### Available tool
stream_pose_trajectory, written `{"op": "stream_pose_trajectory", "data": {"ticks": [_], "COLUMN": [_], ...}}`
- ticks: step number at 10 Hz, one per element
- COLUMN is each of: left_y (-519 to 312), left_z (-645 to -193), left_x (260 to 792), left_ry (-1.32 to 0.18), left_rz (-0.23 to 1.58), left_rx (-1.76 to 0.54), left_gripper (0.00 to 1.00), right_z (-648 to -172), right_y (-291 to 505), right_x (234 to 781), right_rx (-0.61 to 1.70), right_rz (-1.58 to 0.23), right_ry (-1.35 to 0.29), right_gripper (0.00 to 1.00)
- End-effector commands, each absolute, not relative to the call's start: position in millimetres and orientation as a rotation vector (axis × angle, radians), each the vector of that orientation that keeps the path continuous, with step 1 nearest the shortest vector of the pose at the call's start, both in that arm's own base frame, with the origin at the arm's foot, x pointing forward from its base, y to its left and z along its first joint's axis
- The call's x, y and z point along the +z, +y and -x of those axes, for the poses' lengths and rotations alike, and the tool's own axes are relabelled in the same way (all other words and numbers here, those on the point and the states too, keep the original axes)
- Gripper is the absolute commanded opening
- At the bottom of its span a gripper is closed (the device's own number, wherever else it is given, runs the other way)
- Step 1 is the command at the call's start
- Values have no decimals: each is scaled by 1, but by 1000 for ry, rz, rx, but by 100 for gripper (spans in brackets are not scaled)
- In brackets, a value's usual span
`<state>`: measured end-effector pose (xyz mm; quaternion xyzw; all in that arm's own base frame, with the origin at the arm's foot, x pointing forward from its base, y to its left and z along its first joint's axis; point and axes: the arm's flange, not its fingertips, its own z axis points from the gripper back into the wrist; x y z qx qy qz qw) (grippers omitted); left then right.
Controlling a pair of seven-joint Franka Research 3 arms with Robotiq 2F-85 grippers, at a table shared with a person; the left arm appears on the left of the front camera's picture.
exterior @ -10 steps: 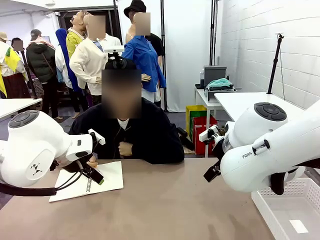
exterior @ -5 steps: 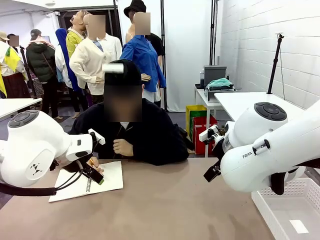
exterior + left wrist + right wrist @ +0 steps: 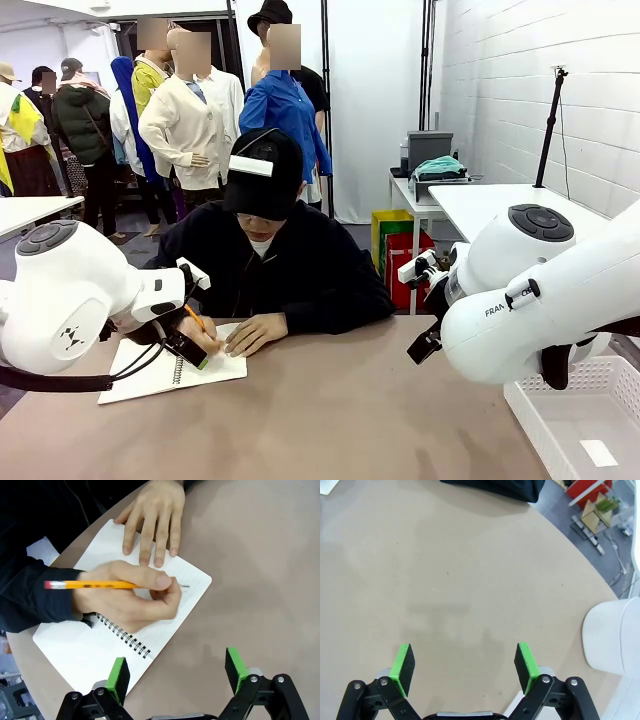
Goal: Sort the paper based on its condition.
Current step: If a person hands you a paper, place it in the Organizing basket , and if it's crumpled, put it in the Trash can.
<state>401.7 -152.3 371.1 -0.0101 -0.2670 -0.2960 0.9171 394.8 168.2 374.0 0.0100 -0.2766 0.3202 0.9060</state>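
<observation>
The left tool (image 3: 176, 660) is being held released at the bottom of the left wrist frame. Its green pads are being kept wide apart with nothing between them, above the counter (image 3: 260, 580). Just beyond it, from lower left to centre of that frame, a spiral notebook (image 3: 75, 650) is lying open and flat on the counter. A yellow pencil (image 3: 95, 585) is being gripped by the person's writing hand (image 3: 130, 602), which is resting on the page in mid-frame. The pencil tip is being pressed to the lined sheet near its right corner. The other hand (image 3: 152, 515) is being laid flat on the page's far edge, at upper centre.

In the front frame, the person (image 3: 290, 270) is being seen bent over the notebook at centre left.

The right tool (image 3: 464, 650) is likewise being held released, pads spread wide, over bare counter. A white basket (image 3: 540, 420) is sitting at the front frame's lower right, with a small white label (image 3: 597, 452) lying inside it.
</observation>
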Motion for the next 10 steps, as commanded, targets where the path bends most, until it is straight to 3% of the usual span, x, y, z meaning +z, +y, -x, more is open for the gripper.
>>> {"op": "stream_pose_trajectory", "data": {"ticks": [1, 8, 10], "left_y": [-151, -152, -165], "left_z": [-402, -402, -391], "left_x": [371, 371, 403], "left_ry": [-549, -549, -538], "left_rz": [21, 21, 97], "left_rx": [-606, -609, -516], "left_gripper": [100, 100, 100], "right_z": [-395, -395, -377], "right_y": [168, 168, 178], "right_x": [374, 374, 399], "right_rx": [660, 661, 600], "right_rz": [-21, -21, -104], "right_ry": [-571, -571, -495], "right_gripper": [100, 100, 100]}}
